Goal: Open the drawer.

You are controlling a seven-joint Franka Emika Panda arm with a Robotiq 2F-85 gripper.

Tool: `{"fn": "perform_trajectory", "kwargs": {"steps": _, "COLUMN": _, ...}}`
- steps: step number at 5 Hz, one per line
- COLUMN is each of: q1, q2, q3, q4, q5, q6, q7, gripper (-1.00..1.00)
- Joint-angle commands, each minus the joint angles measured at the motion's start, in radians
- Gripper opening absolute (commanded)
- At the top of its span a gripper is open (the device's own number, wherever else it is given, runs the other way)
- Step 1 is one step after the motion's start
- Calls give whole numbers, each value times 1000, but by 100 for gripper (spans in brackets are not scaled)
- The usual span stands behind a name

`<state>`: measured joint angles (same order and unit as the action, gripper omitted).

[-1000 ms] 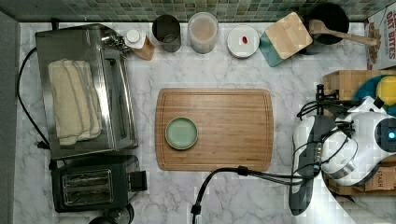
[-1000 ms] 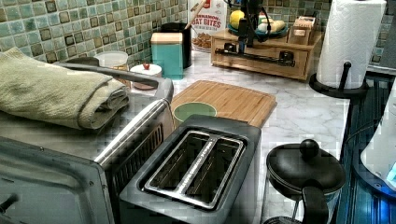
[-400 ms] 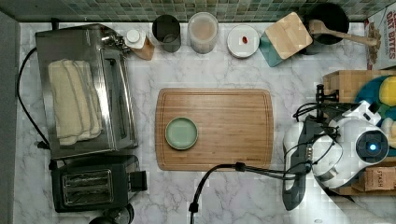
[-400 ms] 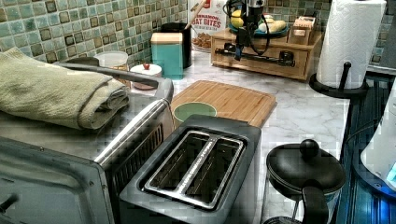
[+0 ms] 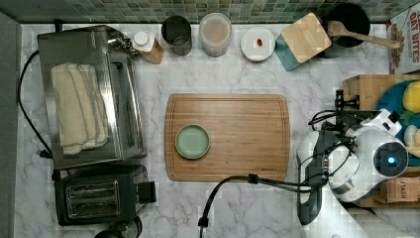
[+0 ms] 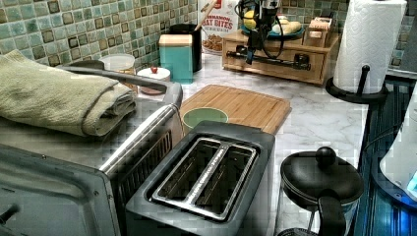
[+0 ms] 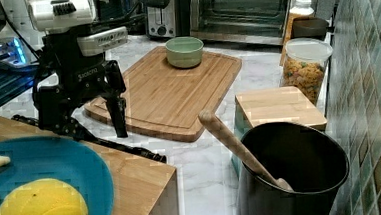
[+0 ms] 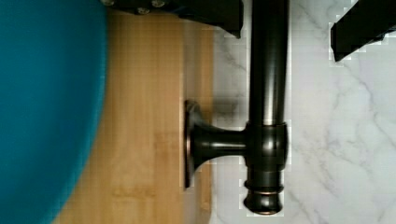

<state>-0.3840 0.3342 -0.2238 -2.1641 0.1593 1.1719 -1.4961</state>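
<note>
The drawer [image 6: 280, 66] is a bamboo box front at the far end of the counter in the left view, carrying a long black bar handle [image 6: 275, 60]. My gripper [image 6: 252, 49] hangs straight down over the handle's left end in the left view. In the wrist view the handle bar [image 8: 268, 93] and its bracket [image 8: 210, 142] run between my fingers [image 8: 224, 14], with a gap on each side, so the gripper [image 8: 287, 32] is open around the bar. The right view has the gripper [image 7: 85, 121] straddling the handle [image 7: 126, 149] in front of the box top [image 7: 138, 181].
A cutting board [image 5: 228, 136] with a green bowl [image 5: 192, 141] lies mid-counter. The toaster oven [image 5: 91, 94] and toaster [image 5: 96, 193] stand at the top view's left. A blue plate [image 7: 42, 166] with fruit sits on the box. A paper towel roll [image 6: 369, 44] stands beside the drawer.
The wrist has shifted toward the top view's left and slightly down. In the left view the gripper has come lower, onto the handle.
</note>
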Motion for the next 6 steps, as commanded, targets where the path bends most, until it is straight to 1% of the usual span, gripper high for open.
{"fn": "perform_trajectory", "kwargs": {"steps": 1, "q1": 99, "q2": -74, "q3": 41, "q4": -202, "q5": 28, "q6": 10, "q7": 117, "gripper": 100}}
{"fn": "perform_trajectory", "kwargs": {"steps": 2, "q1": 80, "q2": -48, "q3": 40, "q4": -200, "q5": 12, "q6": 64, "q7": 55, "gripper": 100}}
{"fn": "perform_trajectory", "kwargs": {"steps": 3, "q1": 41, "q2": -17, "q3": 74, "q4": -173, "q5": 54, "q6": 62, "q7": -14, "gripper": 100}}
{"fn": "perform_trajectory", "kwargs": {"steps": 4, "q1": 47, "q2": 13, "q3": 81, "q4": -137, "q5": 46, "q6": 13, "q7": -17, "gripper": 100}}
{"fn": "perform_trajectory", "kwargs": {"steps": 5, "q1": 90, "q2": -6, "q3": 71, "q4": -155, "q5": 32, "q6": 4, "q7": 51, "gripper": 100}}
{"fn": "perform_trajectory", "kwargs": {"steps": 6, "q1": 130, "q2": -42, "q3": 100, "q4": -194, "q5": 56, "q6": -20, "q7": 110, "gripper": 100}}
